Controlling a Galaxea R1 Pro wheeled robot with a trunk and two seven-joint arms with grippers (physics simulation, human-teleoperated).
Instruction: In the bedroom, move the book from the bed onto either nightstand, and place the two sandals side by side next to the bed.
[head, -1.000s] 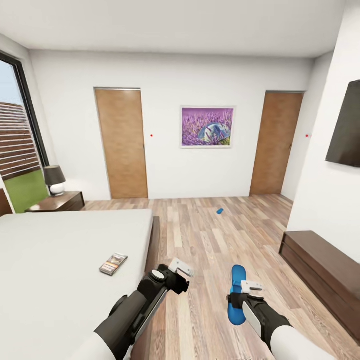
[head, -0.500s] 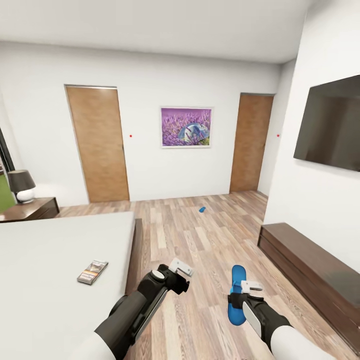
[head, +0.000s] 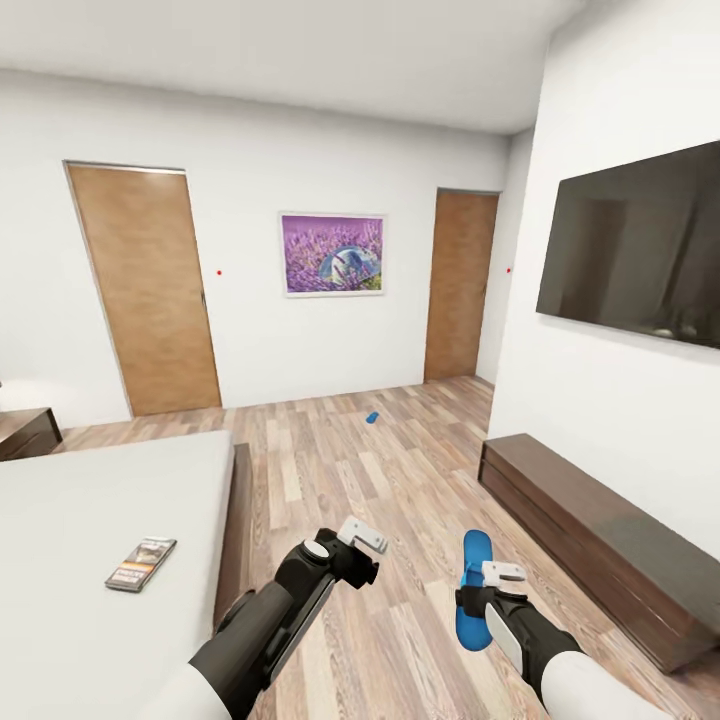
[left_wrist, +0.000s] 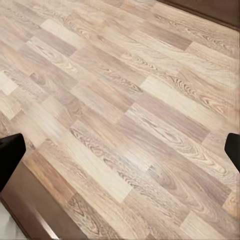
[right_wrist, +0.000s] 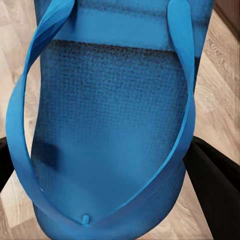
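1. One large bed (head: 90, 540) fills the head view's lower left.
2. Right hand (head: 478, 592) is clamped on a blue sandal (head: 474, 588) above the floor.
3. Left hand (head: 362, 540) hangs with fingers apart.
4. Book (head: 141, 564) lies on the mattress.
5. Second sandal (head: 372, 417) lies far off on the floor (head: 400, 470).

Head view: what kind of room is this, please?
Most likely a bedroom: a low bed with a bare off-white mattress, a dark nightstand beside it, and a wall-mounted television above a long low cabinet.

Book (head: 140, 564) on bed (head: 80, 540), far sandal (head: 372, 417) on floor (head: 390, 480) beyond.
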